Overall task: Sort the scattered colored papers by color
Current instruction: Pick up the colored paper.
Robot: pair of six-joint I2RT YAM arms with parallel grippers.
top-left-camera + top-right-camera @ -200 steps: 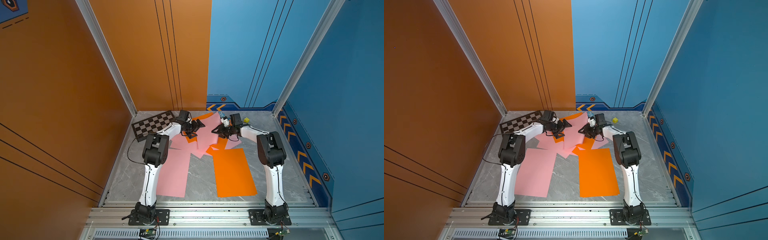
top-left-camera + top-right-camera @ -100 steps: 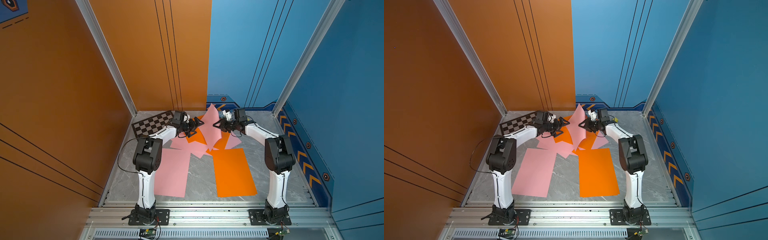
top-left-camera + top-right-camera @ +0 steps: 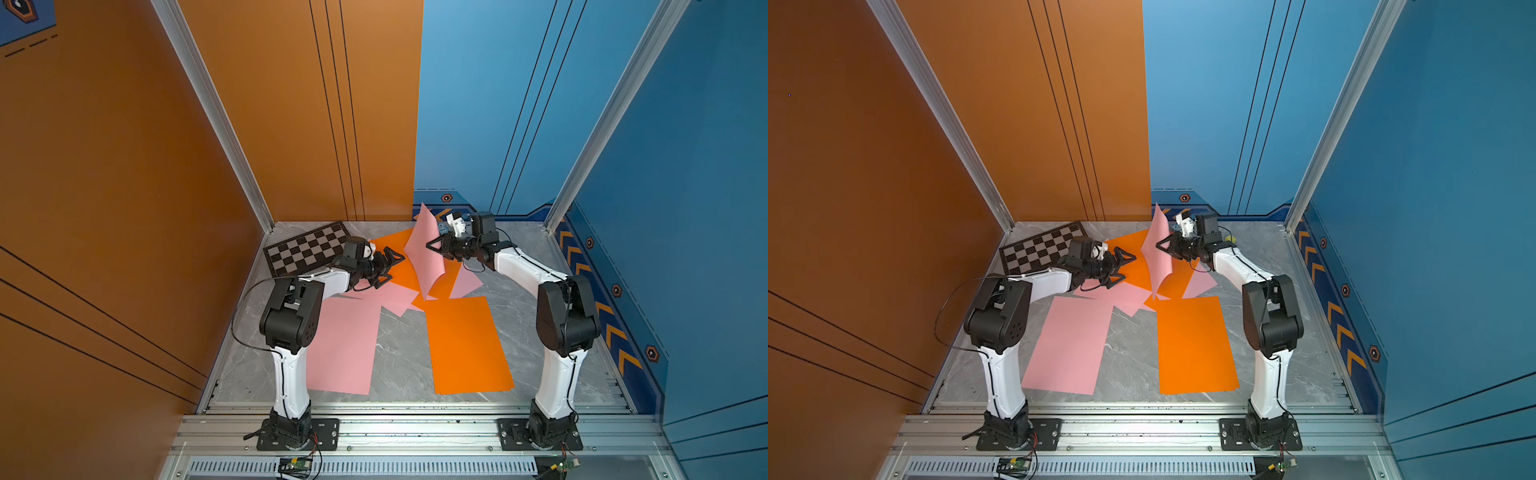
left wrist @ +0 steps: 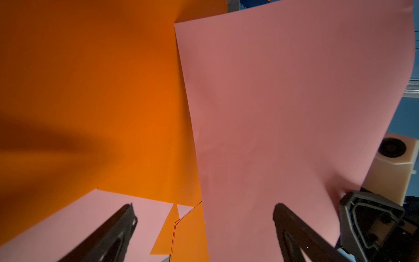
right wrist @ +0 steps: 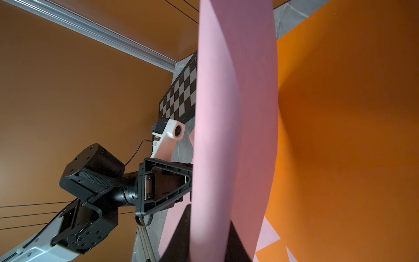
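Only a top view shows yellow cube (image 3: 1229, 239) beyond pink paper (image 3: 1156, 253).

- No words, brands or numbers are readable anywhere.
- Orange chevron arrows (image 3: 614, 337) and hexagon emblems (image 3: 446, 198) mark the blue wall's (image 3: 685, 208) base strip, far and right.

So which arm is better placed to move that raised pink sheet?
Probably the right: the right gripper pinches the raised pink sheet; the left gripper stands open beside it, empty.

Four pink papers (image 3: 345, 345), three orange papers (image 3: 465, 345) (roughly)
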